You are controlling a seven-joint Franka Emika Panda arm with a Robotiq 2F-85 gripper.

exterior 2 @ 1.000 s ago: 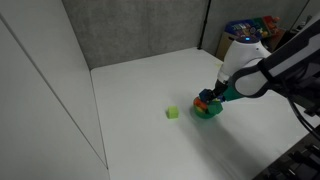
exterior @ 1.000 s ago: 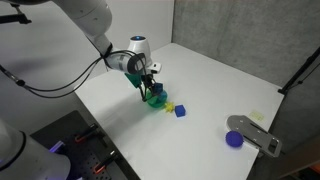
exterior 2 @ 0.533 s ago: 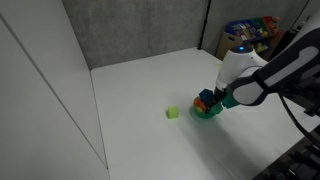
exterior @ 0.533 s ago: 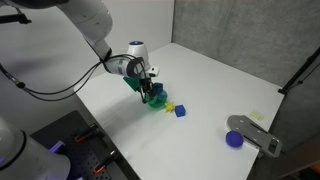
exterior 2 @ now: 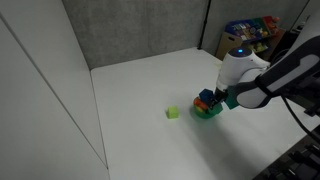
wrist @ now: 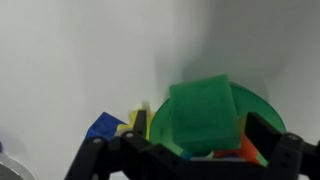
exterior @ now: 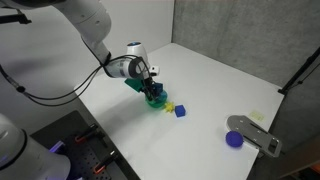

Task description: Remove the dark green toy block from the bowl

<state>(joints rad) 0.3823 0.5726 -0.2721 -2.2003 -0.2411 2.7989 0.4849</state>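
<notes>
The dark green toy block sits between the two fingers of the pincer, over the bright green bowl. In the wrist view it hides most of the bowl's inside. The fingers are spread wide, one toward each lower side of the block, and do not clamp it. Whether the block's underside is clear of the bowl cannot be told.

In both exterior views the pincer points down into the bowl, and the block shows beside it.

Just under the pincer's right finger in the wrist view, a scrap of an orange piece shows at the bowl's edge. Beyond the left finger a blue cube lies on the white table, with a yellow piece between it and the bowl.

In an exterior view a yellow star-shaped piece lies just beside the bowl and a blue cube just past it. Well apart from the pincer lie a round purple-blue ball and a flat grey object. In an exterior view a pale yellow-green cube lies alone near the bowl.
</notes>
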